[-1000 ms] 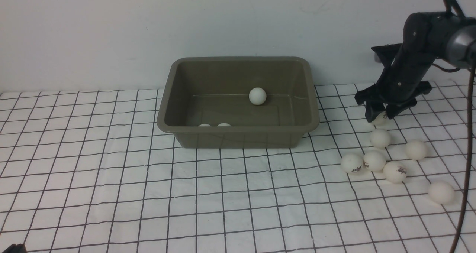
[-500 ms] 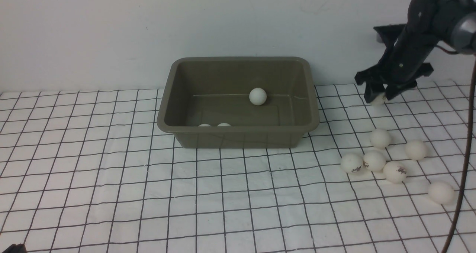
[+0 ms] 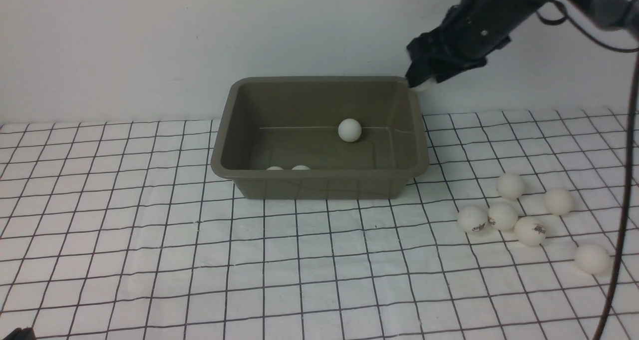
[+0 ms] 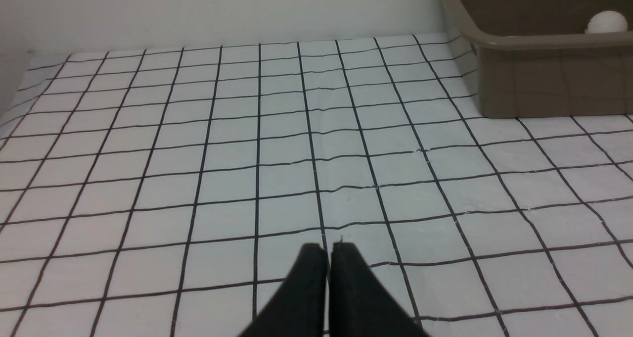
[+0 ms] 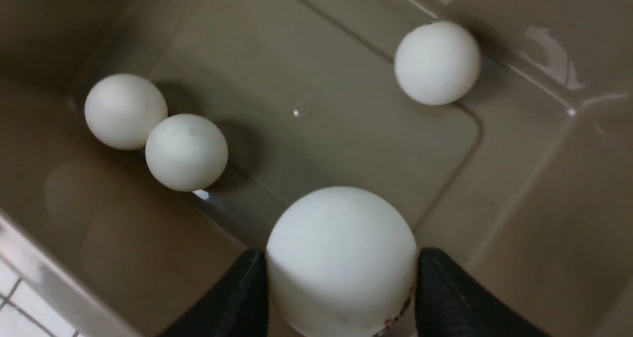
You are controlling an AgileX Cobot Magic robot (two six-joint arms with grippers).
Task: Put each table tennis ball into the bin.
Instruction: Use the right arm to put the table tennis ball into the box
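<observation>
Cream-white plastic table tennis ball (image 5: 341, 263) is clamped in the right gripper (image 3: 422, 80) above the right far corner of the olive-brown rectangular plastic bin (image 3: 319, 186) by the worktop's (image 3: 150, 280) far edge, so the carry looks nearly done; next, nudge inward and part the jaws.
</observation>
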